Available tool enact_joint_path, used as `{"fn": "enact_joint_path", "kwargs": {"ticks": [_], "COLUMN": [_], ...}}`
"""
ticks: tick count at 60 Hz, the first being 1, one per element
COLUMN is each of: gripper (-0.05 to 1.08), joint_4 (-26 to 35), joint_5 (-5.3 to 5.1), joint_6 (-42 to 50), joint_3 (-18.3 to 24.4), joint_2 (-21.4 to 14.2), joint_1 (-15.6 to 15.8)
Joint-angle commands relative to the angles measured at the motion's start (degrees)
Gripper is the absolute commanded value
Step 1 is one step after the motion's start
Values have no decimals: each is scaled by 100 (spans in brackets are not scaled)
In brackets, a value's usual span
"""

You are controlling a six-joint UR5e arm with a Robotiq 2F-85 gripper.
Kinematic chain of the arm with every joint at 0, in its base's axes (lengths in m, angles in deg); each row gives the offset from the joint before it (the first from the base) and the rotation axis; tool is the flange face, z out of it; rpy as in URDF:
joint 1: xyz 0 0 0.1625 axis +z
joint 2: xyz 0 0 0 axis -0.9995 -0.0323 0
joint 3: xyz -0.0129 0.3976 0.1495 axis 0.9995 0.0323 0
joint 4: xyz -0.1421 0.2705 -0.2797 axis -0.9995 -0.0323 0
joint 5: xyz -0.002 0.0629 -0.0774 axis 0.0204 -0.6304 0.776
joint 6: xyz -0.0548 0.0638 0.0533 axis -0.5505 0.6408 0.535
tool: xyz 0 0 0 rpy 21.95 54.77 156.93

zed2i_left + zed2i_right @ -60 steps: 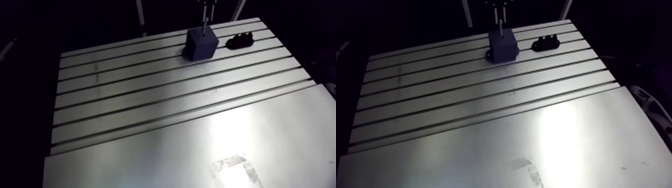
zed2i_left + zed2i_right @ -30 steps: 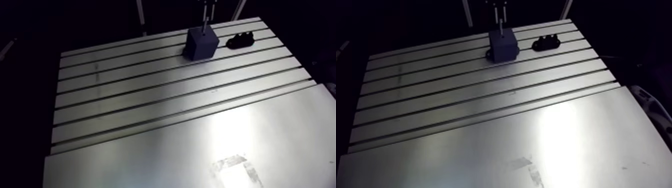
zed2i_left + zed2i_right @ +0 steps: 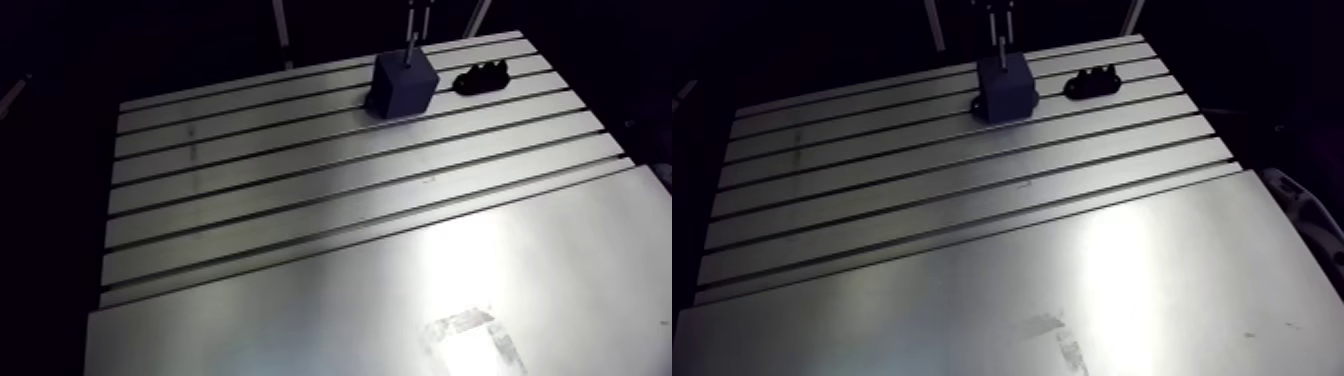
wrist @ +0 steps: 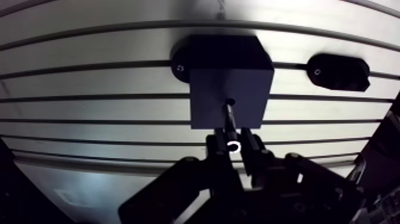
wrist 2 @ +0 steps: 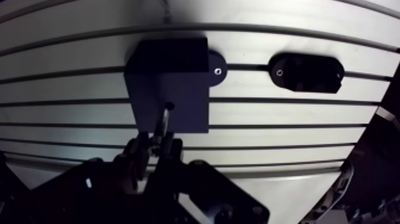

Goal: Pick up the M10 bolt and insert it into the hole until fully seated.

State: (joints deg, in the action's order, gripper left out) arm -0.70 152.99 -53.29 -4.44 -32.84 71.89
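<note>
Fingers (image 4: 215, 146) clamped on head end of M10 bolt (image 4: 229, 118), tip at hole (image 4: 230, 102) in dark block (image 4: 229, 71); looks rigid, slick steel, so hold near the head and keep it straight.

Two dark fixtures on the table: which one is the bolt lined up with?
The tall cube-shaped block, just ahead of the gripper: the bolt reaches the hole in its top face. The low oval fixture lies beside it, untouched.
</note>
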Motion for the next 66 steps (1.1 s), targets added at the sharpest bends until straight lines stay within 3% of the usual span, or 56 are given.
{"fn": "enact_joint_path", "kwargs": {"ticks": [1,14,24,66], "gripper": [108,108,108,108], "joint_4": [0,0,0,0], "joint_5": [0,0,69,62], "joint_6": [-3,-11,-13,-4], "joint_3": [0,8,-8,-36], "joint_2": [5,5,5,5], "joint_1": [-1,-8,-26,-18]}}
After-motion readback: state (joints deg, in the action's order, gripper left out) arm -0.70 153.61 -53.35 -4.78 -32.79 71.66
